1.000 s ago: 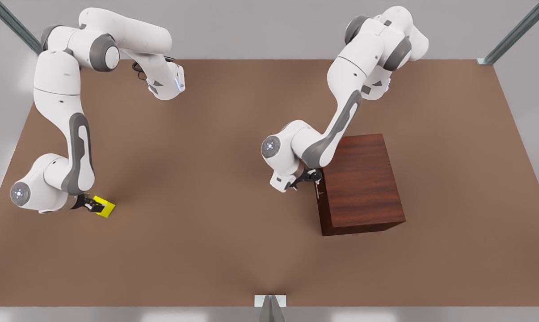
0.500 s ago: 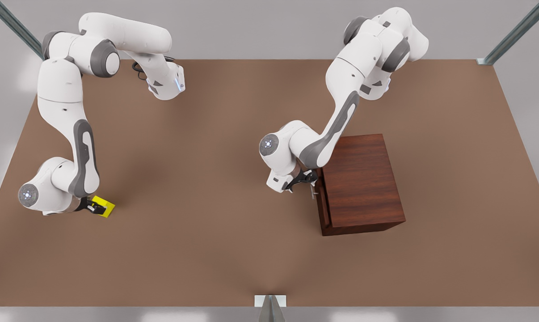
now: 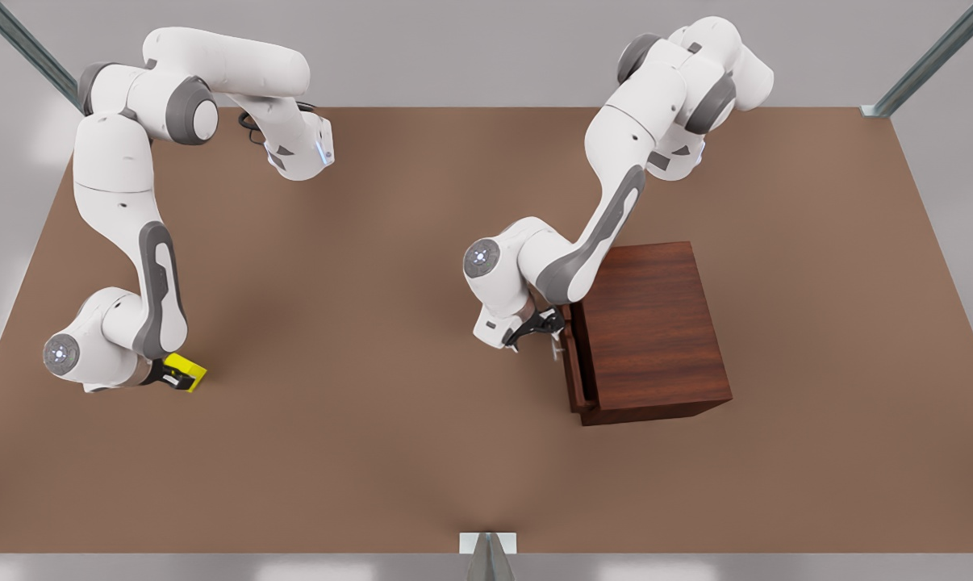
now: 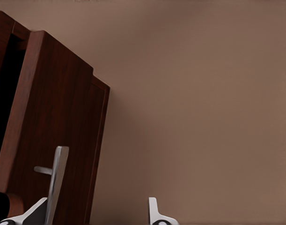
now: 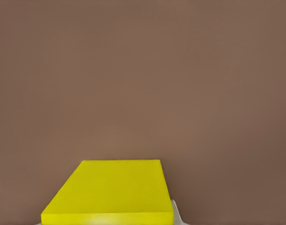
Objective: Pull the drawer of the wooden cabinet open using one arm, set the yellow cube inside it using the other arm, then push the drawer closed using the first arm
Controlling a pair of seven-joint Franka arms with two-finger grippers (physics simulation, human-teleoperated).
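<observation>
The left gripper [image 3: 553, 332] sat at the left face of the wooden cabinet [image 3: 656, 323], on the front view's right half of the brown worktop [image 3: 390, 339]. Its fingers [image 4: 154, 211] stood apart on either side of the slim silver bar handle [image 4: 56, 180], and whether they pressed on the bar cannot be told. The drawer [image 3: 571, 367] stood slightly out from the cabinet's left face, a dark gap showing behind its front panel in the left wrist view.

Well apart, near the worktop's left edge, the right gripper [image 3: 178, 376] was low over the yellow cube [image 3: 188, 373], which lay on the worktop. Its dark fingers flanked the cube; whether they gripped it cannot be told.
</observation>
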